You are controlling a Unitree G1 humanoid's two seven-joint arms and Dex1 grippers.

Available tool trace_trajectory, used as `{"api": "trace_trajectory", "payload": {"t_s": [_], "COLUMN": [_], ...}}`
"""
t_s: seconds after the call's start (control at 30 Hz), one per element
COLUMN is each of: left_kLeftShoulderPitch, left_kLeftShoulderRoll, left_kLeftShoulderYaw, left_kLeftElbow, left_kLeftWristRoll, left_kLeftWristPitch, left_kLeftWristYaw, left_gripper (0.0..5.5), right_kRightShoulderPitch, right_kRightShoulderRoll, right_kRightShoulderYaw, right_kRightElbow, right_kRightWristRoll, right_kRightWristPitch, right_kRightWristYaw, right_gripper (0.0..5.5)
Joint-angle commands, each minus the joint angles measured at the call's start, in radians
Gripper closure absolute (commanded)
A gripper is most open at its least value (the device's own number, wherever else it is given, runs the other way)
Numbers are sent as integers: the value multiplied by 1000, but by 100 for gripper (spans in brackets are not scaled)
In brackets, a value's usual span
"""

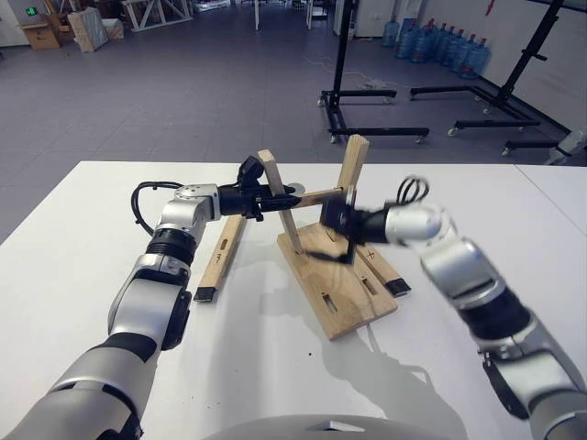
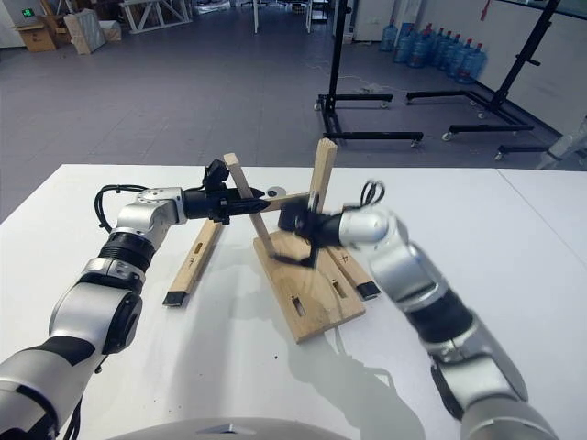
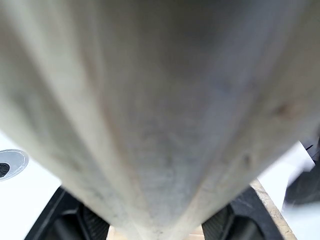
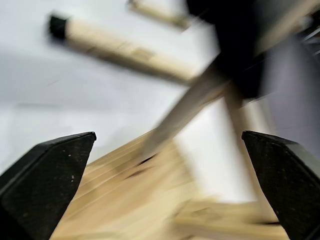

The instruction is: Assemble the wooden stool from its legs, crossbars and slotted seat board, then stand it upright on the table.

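The slotted seat board [image 1: 341, 286] lies flat on the white table [image 1: 92, 238]. Two wooden legs rise from its far end: a tilted one [image 1: 271, 174] and a straighter one [image 1: 354, 160], with a thin crossbar [image 1: 316, 194] spanning between them. My left gripper [image 1: 282, 195] is shut on the tilted leg about halfway up; the wood [image 3: 160, 110] presses close between its fingers [image 3: 65, 220]. My right gripper [image 1: 336, 223] hovers open just over the board near the straighter leg, its fingers [image 4: 47, 175] wide apart above the board [image 4: 130, 200].
One loose leg [image 1: 221, 257] lies on the table left of the board, and another with a black foot [image 1: 396, 286] lies along the board's right side. Black wheeled stands [image 1: 371, 110] and water bottles [image 1: 440, 41] are on the floor beyond the table's far edge.
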Motion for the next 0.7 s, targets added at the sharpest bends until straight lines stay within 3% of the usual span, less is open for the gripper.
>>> {"api": "trace_trajectory", "payload": {"t_s": [0.03,0.17,0.37,0.7], "left_kLeftShoulderPitch": [37,36,35,78], "left_kLeftShoulderRoll": [4,0,-7,-26], "left_kLeftShoulderYaw": [-27,-27,-28,-56], "left_kLeftElbow": [20,24,37,14], "left_kLeftWristRoll": [47,48,51,60], "left_kLeftWristPitch": [20,13,1,6], "left_kLeftWristYaw": [6,10,13,5], "left_gripper": [348,348,348,348], "right_kRightShoulderPitch": [-222,-317,-284,54], "right_kRightShoulderRoll": [41,86,122,132], "right_kRightShoulderYaw": [-81,-20,111,249], "right_kRightElbow": [89,256,493,665], "right_kRightWristRoll": [-51,-227,-416,-559], "right_kRightWristPitch": [-108,-238,-410,-504], "right_kRightWristYaw": [-122,-317,-444,-501], "right_gripper": [10,10,10,10]}}
